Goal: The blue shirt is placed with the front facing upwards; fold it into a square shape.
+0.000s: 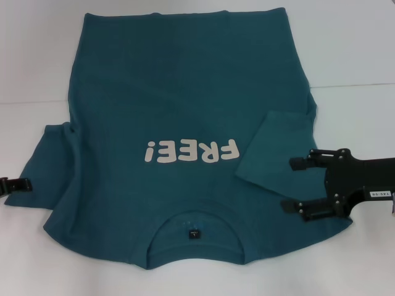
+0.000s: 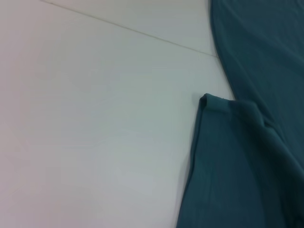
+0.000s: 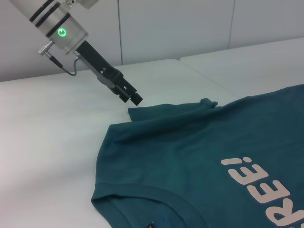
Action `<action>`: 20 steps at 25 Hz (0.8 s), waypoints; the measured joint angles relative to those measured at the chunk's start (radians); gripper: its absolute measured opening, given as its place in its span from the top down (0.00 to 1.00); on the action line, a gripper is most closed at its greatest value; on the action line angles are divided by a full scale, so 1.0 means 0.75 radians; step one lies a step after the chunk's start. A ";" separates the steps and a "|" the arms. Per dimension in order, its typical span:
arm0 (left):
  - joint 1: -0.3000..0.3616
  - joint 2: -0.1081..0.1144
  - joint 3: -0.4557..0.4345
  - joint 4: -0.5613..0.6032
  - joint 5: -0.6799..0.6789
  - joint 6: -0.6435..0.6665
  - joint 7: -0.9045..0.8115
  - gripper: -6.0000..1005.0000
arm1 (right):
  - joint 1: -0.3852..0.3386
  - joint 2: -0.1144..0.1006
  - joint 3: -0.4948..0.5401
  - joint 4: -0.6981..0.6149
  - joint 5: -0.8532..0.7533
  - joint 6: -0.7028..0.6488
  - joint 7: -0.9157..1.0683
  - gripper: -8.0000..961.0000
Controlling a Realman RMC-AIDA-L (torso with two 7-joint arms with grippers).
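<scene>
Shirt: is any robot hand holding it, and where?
No. The right tool is open above the shirt by its folded sleeve; the left tool sits at the other sleeve's edge, grip unclear.

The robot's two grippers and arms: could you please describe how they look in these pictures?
The right gripper is matte black, with two slim fingers, small screws and a white label on its body. The left gripper is also black, on a silver wrist with dark bands, a green indicator light and a thin grey cable.
</scene>
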 joint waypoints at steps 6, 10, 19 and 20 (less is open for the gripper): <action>-0.007 0.003 0.000 -0.031 0.000 -0.004 0.001 0.16 | 0.000 0.000 0.000 0.000 0.000 0.000 0.001 0.03; -0.017 0.006 0.000 -0.046 0.000 -0.006 0.001 0.16 | -0.001 0.000 0.000 0.000 0.000 0.001 -0.002 0.03; -0.021 0.006 0.003 -0.052 0.000 -0.028 0.002 0.16 | -0.002 0.000 0.000 0.006 0.000 0.001 -0.005 0.02; -0.021 0.007 0.003 -0.055 0.000 -0.029 0.002 0.16 | -0.002 0.000 0.000 0.006 0.000 0.001 -0.005 0.02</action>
